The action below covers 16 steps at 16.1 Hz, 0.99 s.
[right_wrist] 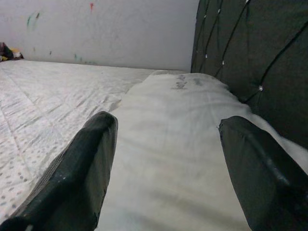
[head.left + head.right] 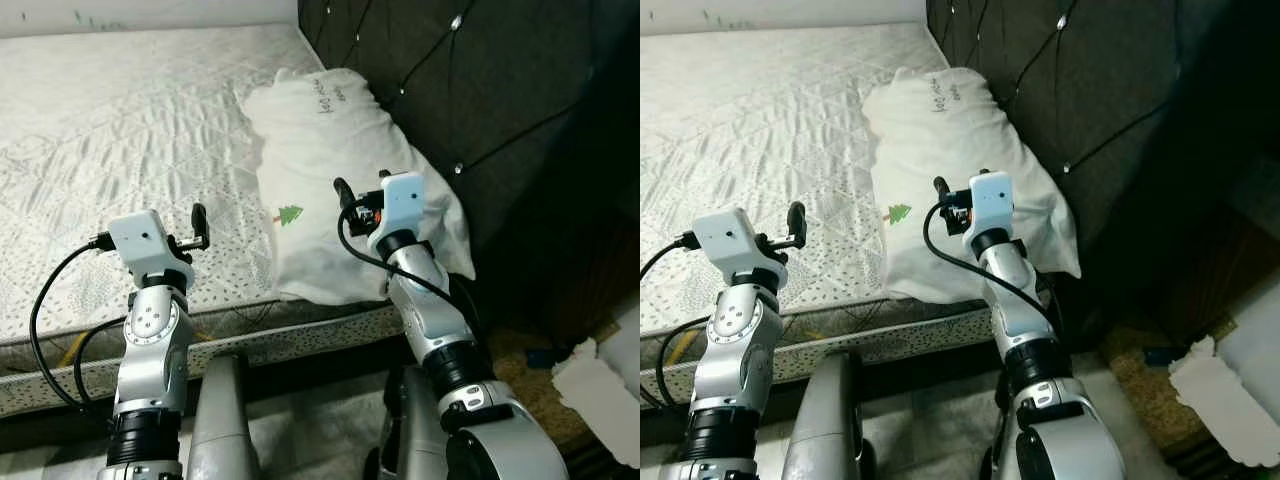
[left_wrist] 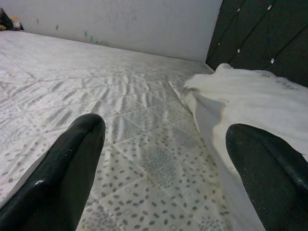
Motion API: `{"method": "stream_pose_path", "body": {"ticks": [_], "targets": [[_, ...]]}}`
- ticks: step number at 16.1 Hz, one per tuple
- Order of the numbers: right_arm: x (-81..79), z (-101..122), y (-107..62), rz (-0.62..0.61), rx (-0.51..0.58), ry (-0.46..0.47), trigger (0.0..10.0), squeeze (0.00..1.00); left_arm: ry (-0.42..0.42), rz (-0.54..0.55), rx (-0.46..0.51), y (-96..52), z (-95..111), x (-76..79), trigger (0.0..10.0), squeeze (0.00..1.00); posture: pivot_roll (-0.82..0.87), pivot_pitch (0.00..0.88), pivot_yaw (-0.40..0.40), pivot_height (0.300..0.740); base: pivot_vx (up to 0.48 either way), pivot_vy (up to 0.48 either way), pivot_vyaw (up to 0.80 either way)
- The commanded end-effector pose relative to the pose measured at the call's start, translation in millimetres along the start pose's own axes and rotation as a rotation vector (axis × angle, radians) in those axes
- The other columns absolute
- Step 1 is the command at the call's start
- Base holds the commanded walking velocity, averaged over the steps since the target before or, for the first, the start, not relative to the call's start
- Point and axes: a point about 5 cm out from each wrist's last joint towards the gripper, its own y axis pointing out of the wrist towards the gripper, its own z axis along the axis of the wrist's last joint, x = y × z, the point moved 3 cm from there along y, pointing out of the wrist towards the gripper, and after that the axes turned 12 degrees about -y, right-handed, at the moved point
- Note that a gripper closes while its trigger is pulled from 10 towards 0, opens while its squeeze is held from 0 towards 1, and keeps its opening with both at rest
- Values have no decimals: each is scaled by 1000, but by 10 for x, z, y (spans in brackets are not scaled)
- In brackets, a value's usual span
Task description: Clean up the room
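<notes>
One soft white pillow (image 2: 340,170) on a quilted, speckled mattress (image 2: 120,130).
Its long axis runs along the dark tufted headboard (image 2: 480,90), a small green tree print (image 2: 290,214) near its lower end. Left hand (image 2: 200,226) hovers over the mattress, right hand (image 2: 345,195) over the pillow, both with fingers apart.

Soft, even light brightens the mattress (image 2: 120,110) and pillow (image 2: 330,150), the headboard (image 2: 480,90) stays dim, and the near black fingers (image 3: 62,173) look blurred.
</notes>
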Motion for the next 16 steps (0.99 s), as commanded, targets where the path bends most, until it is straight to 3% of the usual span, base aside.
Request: {"method": "stream_pose_path", "body": {"ticks": [1, 11, 12, 16], "targets": [[33, 59, 28, -15, 14, 5, 10000, 0, 7, -12, 0, 8, -8, 29, 10000, 0, 100, 0, -9, 611, 0, 0, 0], [123, 29, 37, -41, 0, -4, 10000, 0, 12, -19, 1, 48, -5, 25, 10000, 0, 100, 0, -6, 726, 0, 0, 0], [148, 5, 29, -47, -8, -12, 10000, 0, 52, 28, 5, 63, -14, -9, 10000, 0, 99, 0, -6, 740, 0, 0, 0], [162, -8, 23, -52, -12, -17, 10000, 0, 27, 23, 5, 76, -15, -12, 10000, 0, 97, 0, -4, 740, 0, 0, 0]]}}
